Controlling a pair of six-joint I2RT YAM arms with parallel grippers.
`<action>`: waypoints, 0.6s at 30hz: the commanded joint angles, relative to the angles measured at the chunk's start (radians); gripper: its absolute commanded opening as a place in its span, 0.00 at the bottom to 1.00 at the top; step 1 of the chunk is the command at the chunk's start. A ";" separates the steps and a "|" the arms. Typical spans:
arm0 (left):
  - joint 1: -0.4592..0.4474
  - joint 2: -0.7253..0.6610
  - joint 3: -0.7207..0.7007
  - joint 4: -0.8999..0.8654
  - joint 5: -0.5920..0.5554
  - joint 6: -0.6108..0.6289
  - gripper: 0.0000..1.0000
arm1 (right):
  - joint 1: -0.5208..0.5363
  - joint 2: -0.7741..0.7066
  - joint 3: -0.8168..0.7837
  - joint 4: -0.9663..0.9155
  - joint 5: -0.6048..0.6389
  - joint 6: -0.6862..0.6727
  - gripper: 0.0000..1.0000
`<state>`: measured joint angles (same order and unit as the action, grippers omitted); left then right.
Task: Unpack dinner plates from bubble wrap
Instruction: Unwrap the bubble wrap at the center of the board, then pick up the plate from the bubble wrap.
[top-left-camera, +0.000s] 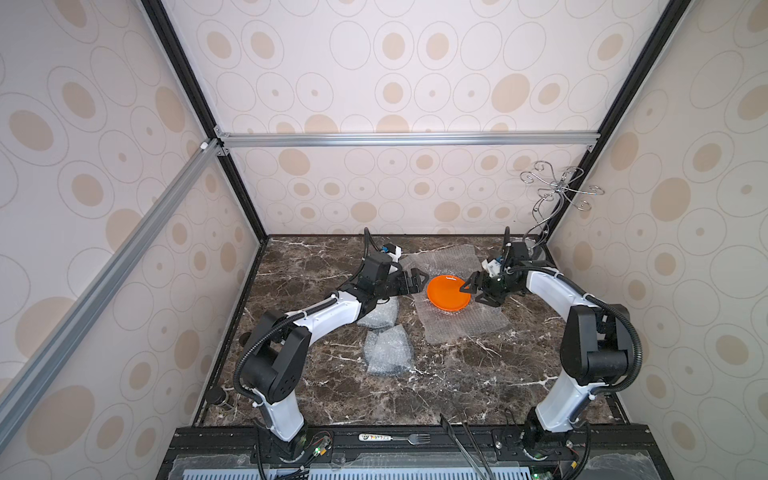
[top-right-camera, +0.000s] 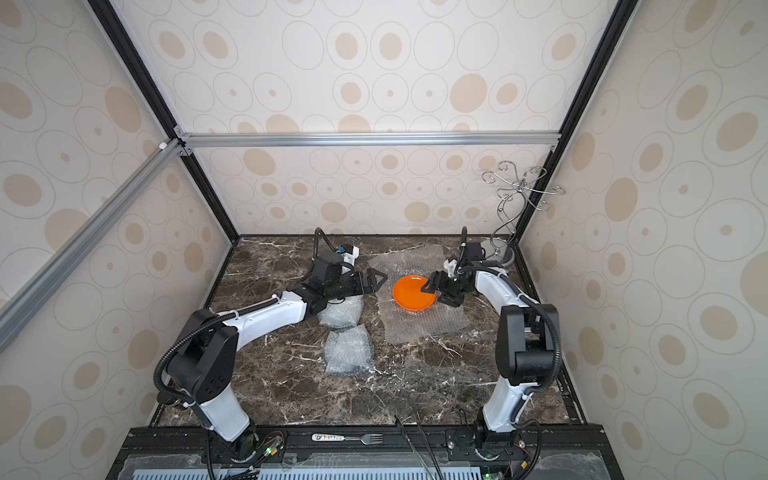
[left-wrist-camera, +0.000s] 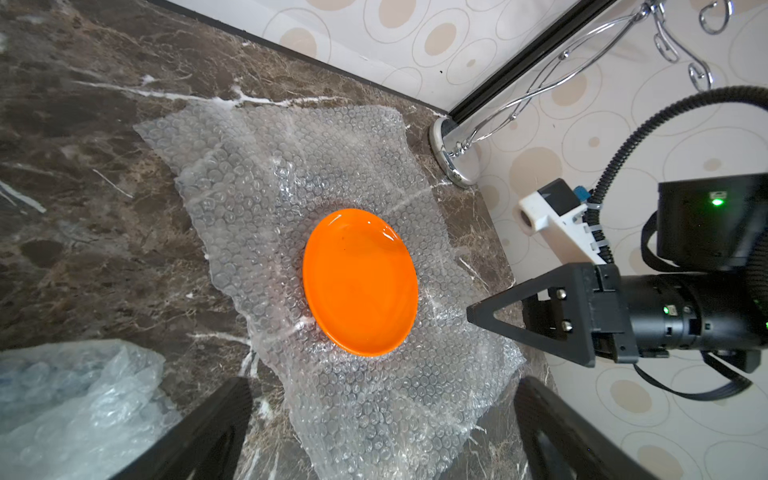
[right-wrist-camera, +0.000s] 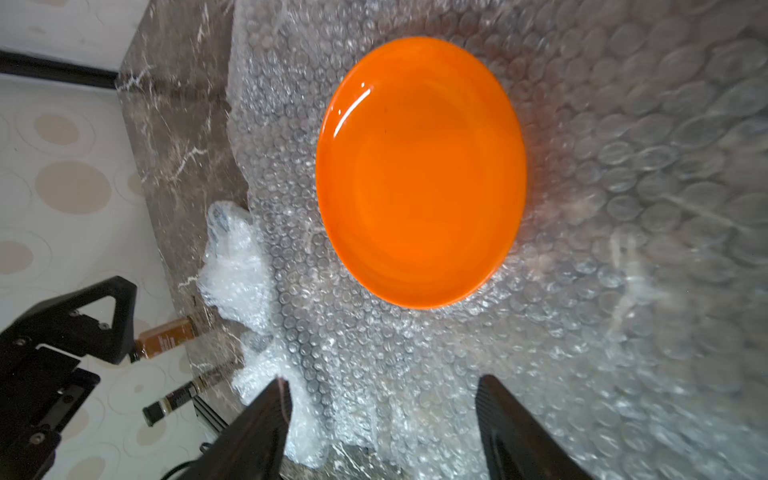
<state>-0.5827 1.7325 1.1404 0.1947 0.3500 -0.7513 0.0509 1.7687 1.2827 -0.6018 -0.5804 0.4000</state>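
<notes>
Item: orange plate (top-left-camera: 449, 294), lying bare on its opened bubble wrap (top-left-camera: 467, 326); we are starting removal.
We are flanking it, left gripper (left-wrist-camera: 384, 386) and right gripper (right-wrist-camera: 384, 384) spread, empty; next likely needing a rim pinch.

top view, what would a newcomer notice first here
The glossy orange plate lies bare on an unfolded bubble wrap sheet at mid-table, with the left gripper and right gripper open on either side of it. Two wrapped bundles lie left of the sheet, and a chrome wire stand rises in the far right corner.
</notes>
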 joint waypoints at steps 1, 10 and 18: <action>-0.007 -0.014 -0.033 0.033 -0.011 -0.031 1.00 | -0.002 0.009 -0.030 0.020 -0.034 -0.015 0.70; -0.008 -0.038 -0.093 0.043 -0.040 -0.028 1.00 | -0.002 0.074 -0.043 0.076 -0.003 0.033 0.76; -0.009 -0.031 -0.113 0.072 -0.037 -0.044 1.00 | -0.003 0.101 -0.030 0.083 0.040 0.082 0.85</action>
<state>-0.5896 1.7279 1.0260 0.2317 0.3264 -0.7750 0.0502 1.8496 1.2461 -0.5179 -0.5644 0.4637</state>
